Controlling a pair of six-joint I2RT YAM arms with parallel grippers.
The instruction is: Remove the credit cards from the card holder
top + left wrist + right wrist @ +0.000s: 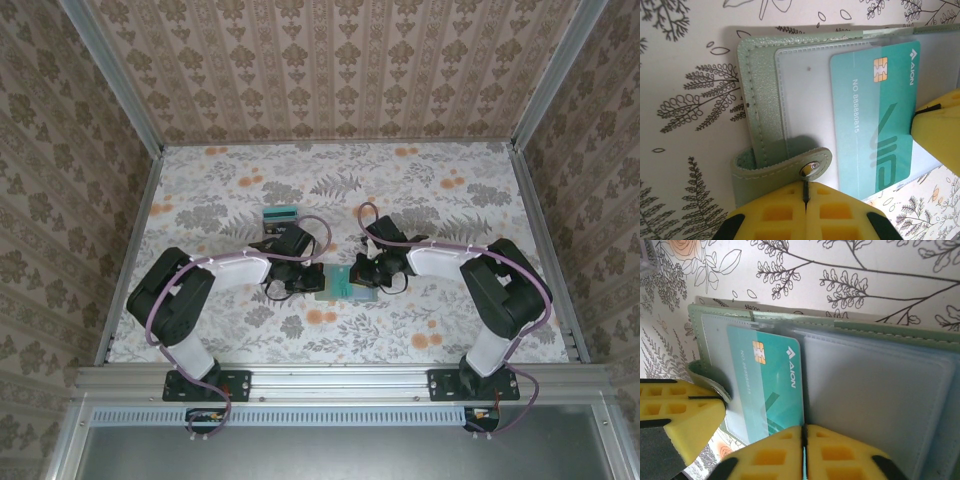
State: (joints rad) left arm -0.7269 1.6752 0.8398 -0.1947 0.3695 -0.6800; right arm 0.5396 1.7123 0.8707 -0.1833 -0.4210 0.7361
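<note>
**Teal card in the open holder, left jaws clenched**

Teal credit card (872, 115) lies partly under the clear sleeve of the open card holder (760, 100). The holder lies flat on the floral table (450, 190), between your two grippers.

- **Left gripper (805, 200):** pads are pressed together. The snap strap (785, 167) sits right at their tips, and you cannot tell whether it is pinched.
- **Right gripper (804, 450):** pads are slightly apart, with the tips against the card's long edge.
- **Obstructions:** each gripper stands just beside the other's jaws, crowding the holder from both sides. A stack of cards (280, 213) lies beyond the left jaws, apart from the holder.
- **Room:** open table lies ahead of both jaws.
- **Orientation:** the card's long axis runs away from the jaws, chip end farthest.
</note>
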